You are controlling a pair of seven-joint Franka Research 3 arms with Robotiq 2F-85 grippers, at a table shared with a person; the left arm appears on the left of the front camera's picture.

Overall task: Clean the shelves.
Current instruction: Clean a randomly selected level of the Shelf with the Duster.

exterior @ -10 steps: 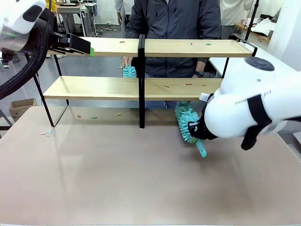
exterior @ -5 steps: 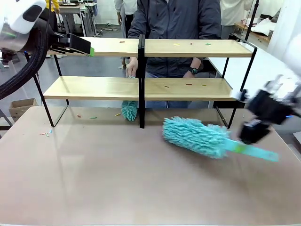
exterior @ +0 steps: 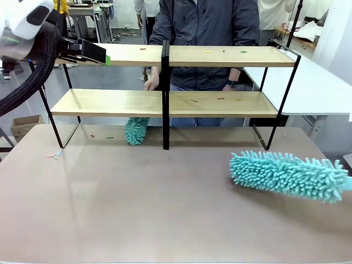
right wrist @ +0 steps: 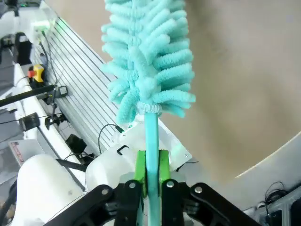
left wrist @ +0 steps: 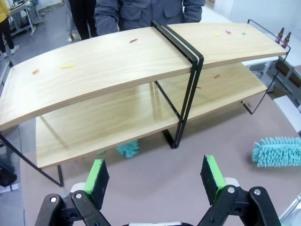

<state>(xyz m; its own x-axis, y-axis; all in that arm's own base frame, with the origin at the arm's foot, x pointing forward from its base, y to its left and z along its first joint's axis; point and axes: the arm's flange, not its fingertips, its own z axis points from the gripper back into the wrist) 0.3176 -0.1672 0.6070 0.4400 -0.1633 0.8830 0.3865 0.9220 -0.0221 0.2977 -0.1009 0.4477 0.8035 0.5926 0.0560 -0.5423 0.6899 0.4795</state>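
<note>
The shelves point(exterior: 220, 56), two light wooden boards on a black frame with a central post, stand across the far side of the table and appear again in the left wrist view point(left wrist: 117, 61). Small coloured scraps point(exterior: 207, 52) lie on both boards. My right gripper point(right wrist: 150, 174) is shut on the handle of a teal fluffy duster point(right wrist: 148, 56); the duster's head point(exterior: 286, 175) hangs over the table's right side. My left gripper point(left wrist: 155, 176) is open and holds nothing, level with the top board's left end point(exterior: 104, 58). A person's hand point(exterior: 151, 83) holds a second teal duster point(exterior: 136, 130) below the lower board.
More scraps point(exterior: 55, 156) lie on the brown table point(exterior: 137, 209) near the rack's left foot and under the lower board. A white table point(exterior: 313, 82) stands at the far right, and a cardboard box point(exterior: 25, 125) sits on the floor at the left.
My right arm has swung out to the right with the duster, its head now held in the air over the table's right side. The person's duster moved left under the lower board. The left arm stayed put.
</note>
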